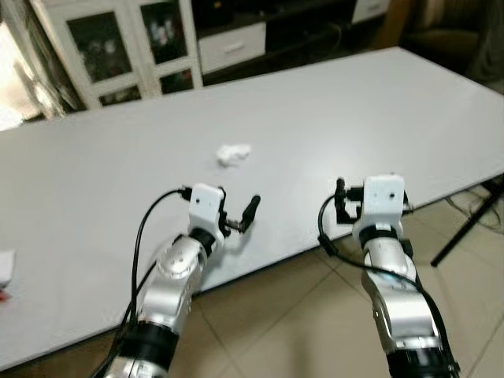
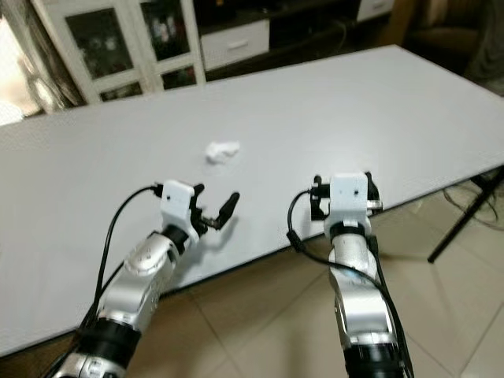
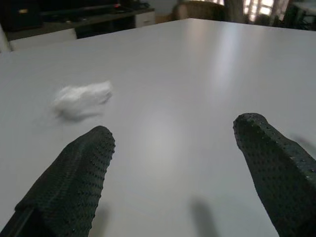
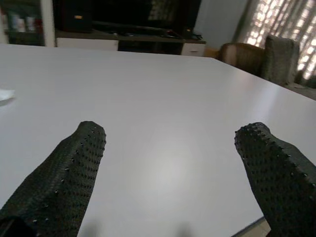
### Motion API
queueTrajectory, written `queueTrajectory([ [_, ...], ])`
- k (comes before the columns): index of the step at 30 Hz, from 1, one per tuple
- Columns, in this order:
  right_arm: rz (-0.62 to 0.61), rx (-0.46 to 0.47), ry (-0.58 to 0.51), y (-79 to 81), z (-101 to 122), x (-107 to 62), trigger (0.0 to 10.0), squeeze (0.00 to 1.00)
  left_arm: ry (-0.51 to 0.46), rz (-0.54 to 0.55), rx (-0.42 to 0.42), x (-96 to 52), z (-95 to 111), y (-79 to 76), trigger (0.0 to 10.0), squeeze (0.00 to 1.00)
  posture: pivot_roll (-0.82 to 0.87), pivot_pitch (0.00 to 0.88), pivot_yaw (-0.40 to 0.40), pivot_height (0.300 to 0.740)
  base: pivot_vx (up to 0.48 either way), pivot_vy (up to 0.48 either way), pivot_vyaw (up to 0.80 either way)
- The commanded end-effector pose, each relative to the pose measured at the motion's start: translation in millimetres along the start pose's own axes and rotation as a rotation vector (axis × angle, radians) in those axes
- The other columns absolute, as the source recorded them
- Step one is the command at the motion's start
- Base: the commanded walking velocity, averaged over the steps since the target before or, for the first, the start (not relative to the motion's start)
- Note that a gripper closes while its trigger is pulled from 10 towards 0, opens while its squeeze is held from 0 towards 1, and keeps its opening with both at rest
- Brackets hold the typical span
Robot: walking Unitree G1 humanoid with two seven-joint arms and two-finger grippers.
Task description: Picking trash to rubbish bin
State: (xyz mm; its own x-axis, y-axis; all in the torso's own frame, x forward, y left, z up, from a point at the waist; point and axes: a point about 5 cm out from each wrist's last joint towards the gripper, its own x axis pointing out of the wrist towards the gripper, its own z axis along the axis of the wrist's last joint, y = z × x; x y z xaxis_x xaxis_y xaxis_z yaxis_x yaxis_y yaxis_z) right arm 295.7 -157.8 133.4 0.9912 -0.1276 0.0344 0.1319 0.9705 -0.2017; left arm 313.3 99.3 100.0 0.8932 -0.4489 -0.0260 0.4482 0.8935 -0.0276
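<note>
Left hand (image 1: 236,214) hovers over the white desk (image 1: 378,118) near its front edge, fingers spread and empty; the crumpled white tissue (image 1: 234,153) lies at its 12 o'clock, apart. Right hand (image 4: 173,163) also released, at 3 o'clock

Pale tabletop in a dim living room

A broad white tabletop (image 1: 331,118) spans the frame over beige floor tiles (image 1: 291,315). A white glass-door cabinet (image 1: 118,43) stands upper left, a dark low media unit (image 1: 260,31) upper centre, a brown armchair (image 4: 247,54) by bright curtains (image 4: 276,22).
</note>
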Motion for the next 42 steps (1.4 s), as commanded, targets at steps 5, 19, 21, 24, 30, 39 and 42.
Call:
queueTrajectory([
  [5, 0.003, -0.027, -0.011, -2.6, 1.3, -0.4, 10.0, 0.0, -0.005, -0.02, 0.003, 3.1, 1.5, -7.6, 10.0, 0.0, -0.09, 0.035, 0.036, 0.74, 0.376, 0.0, 0.74],
  [19, 0.035, 0.004, 0.001, 2.5, -0.4, -1.5, 10.0, 0.0, -0.005, -0.007, -0.009, 3.3, 0.8, -6.3, 10.0, 0.0, -0.09, 0.036, 0.039, 0.74, 0.274, 0.0, 0.63],
  [21, 0.048, 0.004, 0.006, 4.6, -1.4, -2.1, 10.0, 0.0, 0.002, -0.006, 0.0, 2.9, 0.7, -6.0, 10.0, 0.0, -0.09, 0.037, 0.039, 0.74, 0.0, 0.0, 0.0],
  [24, 0.064, 0.01, 0.006, 7.0, -1.5, -3.1, 10.0, 0.0, 0.006, -0.001, 0.005, 2.5, 0.2, -5.3, 10.0, 0.0, -0.09, 0.039, 0.041, 0.74, 0.0, 0.0, 0.0],
  [30, 0.096, 0.02, 0.006, 12.6, -1.8, -5.9, 10.0, 0.0, 0.009, 0.017, 0.009, 0.3, -0.1, -2.6, 10.0, 0.0, -0.08, 0.041, 0.042, 0.74, 0.0, 0.0, 0.0],
  [39, 0.103, 0.021, 0.012, 14.4, -3.2, -6.8, 10.0, 0.0, 0.027, -0.018, 0.006, -3.8, -0.2, 1.1, 10.0, 0.0, -0.07, 0.052, 0.043, 0.74, 0.0, 0.0, 0.0],
  [42, 0.084, 0.017, 0.023, 11.4, -4.8, -5.6, 10.0, 0.0, 0.041, -0.017, 0.023, -4.8, -0.3, 3.0, 10.0, 0.0, -0.07, 0.061, 0.042, 0.74, 0.0, 0.0, 0.0],
])
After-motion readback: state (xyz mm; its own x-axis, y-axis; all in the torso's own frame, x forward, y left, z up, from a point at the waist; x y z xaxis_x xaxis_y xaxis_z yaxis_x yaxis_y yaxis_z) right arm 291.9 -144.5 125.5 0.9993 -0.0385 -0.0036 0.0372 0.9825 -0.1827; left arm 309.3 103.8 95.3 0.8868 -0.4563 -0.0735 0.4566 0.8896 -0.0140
